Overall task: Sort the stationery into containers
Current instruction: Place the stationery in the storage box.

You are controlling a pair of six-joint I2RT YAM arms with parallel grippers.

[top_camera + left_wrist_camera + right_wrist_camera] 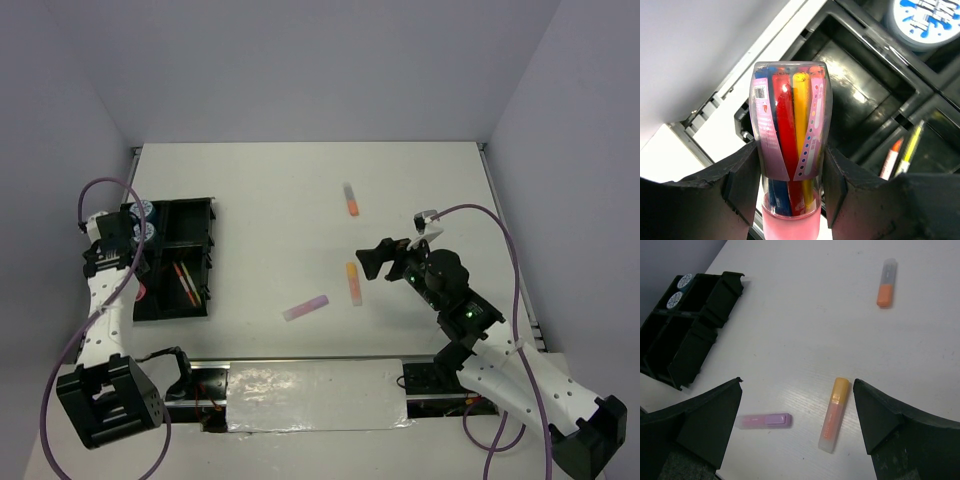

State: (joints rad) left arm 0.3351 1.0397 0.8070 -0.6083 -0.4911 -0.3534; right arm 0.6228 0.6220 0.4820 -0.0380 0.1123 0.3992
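the left end effector point(791, 160) is clamped at a middling width on a clear, round-topped plastic pack of coloured pens with a pink base point(790, 110), one pad on each side of its lower body. the pack hangs over the near-left corner of the black plastic organiser tray point(172, 314), above its compartments and not set down in one.

the pack looks light and stiff, but its shell is smooth and glossy and bulges above the pads, so it could slide or twist in the grip. the hold low on the straighter part, just above the base, seems the sound place. a harder squeeze might dent the thin shell.

the right end effector point(797, 385) is spread wide and holds nothing, hovering over the white surface point(300, 180) with a pink-orange highlighter point(833, 415) lying between its fingers below. that highlighter looks light, hard and slick, best taken across the middle of its barrel. a short lilac stick point(765, 420) lies near it, and an orange stick with a clear cap point(886, 282) lies well apart.

in the tray, a round blue-white patterned roll point(927, 17) is cut off by the frame edge, and a thin orange pen point(891, 156) and thin yellow pen point(911, 145) are half hidden behind a pad. from the top view the arm covers most of the pack, and its label is too small to read.
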